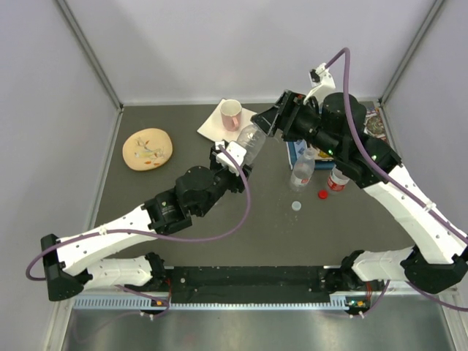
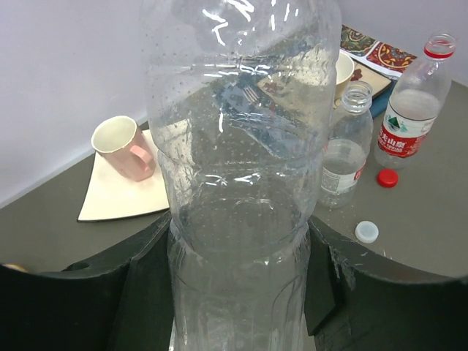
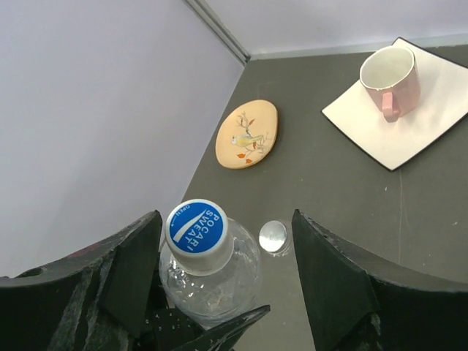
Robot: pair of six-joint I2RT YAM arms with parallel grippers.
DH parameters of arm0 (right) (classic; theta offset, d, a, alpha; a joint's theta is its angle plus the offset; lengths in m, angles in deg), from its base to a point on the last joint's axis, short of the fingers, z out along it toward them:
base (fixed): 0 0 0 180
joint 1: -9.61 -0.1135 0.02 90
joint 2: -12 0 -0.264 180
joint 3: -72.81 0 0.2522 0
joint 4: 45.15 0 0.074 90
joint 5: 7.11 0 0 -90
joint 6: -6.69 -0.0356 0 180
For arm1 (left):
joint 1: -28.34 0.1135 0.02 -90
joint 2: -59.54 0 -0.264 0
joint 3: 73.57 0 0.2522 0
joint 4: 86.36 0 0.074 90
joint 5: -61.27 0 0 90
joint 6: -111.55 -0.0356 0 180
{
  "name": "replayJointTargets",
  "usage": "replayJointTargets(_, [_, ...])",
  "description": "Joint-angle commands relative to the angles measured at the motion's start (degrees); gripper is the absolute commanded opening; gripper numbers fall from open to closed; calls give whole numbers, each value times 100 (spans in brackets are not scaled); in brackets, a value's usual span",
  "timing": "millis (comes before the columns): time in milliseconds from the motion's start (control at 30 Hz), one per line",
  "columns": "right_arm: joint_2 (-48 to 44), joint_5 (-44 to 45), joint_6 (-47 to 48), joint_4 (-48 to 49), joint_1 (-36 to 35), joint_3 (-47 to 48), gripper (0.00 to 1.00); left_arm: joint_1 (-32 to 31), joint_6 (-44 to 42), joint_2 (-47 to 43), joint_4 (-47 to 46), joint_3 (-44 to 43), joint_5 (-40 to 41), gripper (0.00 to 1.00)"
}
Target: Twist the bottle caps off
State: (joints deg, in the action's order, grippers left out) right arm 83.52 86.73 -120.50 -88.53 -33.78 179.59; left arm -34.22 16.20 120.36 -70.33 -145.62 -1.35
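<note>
While the left gripper (image 2: 241,296) is clamping the clear bottle (image 2: 241,168) around its body, tilting it toward the other arm, the right gripper (image 3: 227,267) is straddling the blue-topped cap (image 3: 195,227). Its jaws are standing partly open, with a gap on both sides and nothing gripped. The cap is sitting nearer one finger, so centring should come first. Then it should be closing on the white skirt and twisting, with the left holding firm so the bottle isn't spinning.

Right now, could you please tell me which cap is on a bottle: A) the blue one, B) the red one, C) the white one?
A: the blue cap sits on the held bottle; the red cap and white cap lie loose on the table.
</note>
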Motion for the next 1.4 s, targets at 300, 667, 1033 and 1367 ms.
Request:
replayJointTargets(300, [-16, 12, -25, 326, -72, 33, 32, -54, -107, -44, -463, 89, 224, 54])
replayJointTargets(667, [28, -357, 176, 169, -72, 50, 0, -54, -169, -175, -420, -87, -151, 54])
replayJointTargets(1033, [-235, -2482, 1425, 326, 15, 340, 0, 840, 743, -693, 108, -535, -4862, 53])
replayJointTargets(1367, [-543, -5339, 2487, 282, 130, 385, 0, 2521, 4414, -141, -3027, -140, -9388, 58])
